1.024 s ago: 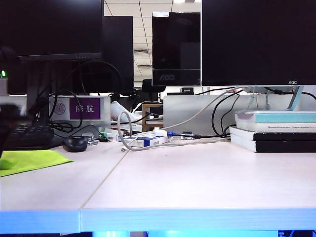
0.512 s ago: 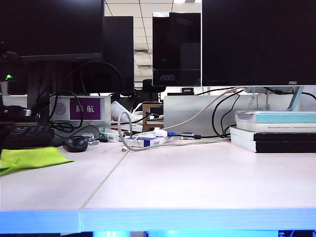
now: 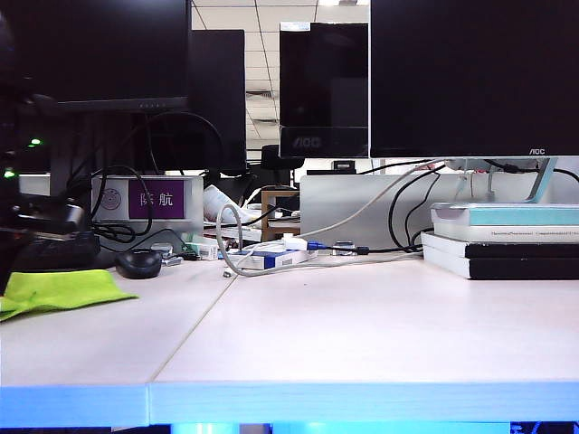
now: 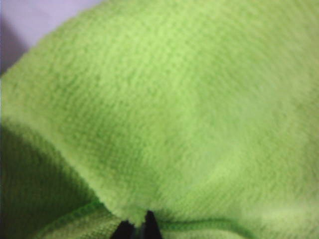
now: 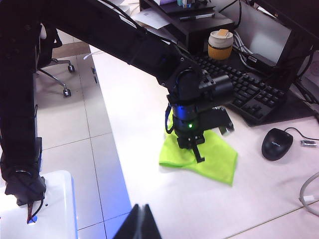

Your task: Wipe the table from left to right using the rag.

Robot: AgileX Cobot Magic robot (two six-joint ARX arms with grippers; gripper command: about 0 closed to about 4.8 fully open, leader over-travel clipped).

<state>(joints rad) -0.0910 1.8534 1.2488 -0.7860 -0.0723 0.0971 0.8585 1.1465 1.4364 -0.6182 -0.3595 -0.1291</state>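
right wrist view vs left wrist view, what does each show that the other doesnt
Only the right wrist view shows the whole left arm over the table, its left gripper down on the rag, plus the black mouse, keyboard, a cup and the shut right gripper. Only the left wrist view shows the fleecy weave and stitched hem close up, bunched at the shut left fingertips. Both share the green rag and a little of the table.

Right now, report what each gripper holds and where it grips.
The left gripper is shut on the lime-green microfibre rag, pinching a raised fold near its middle. The right gripper is shut, holding nothing.
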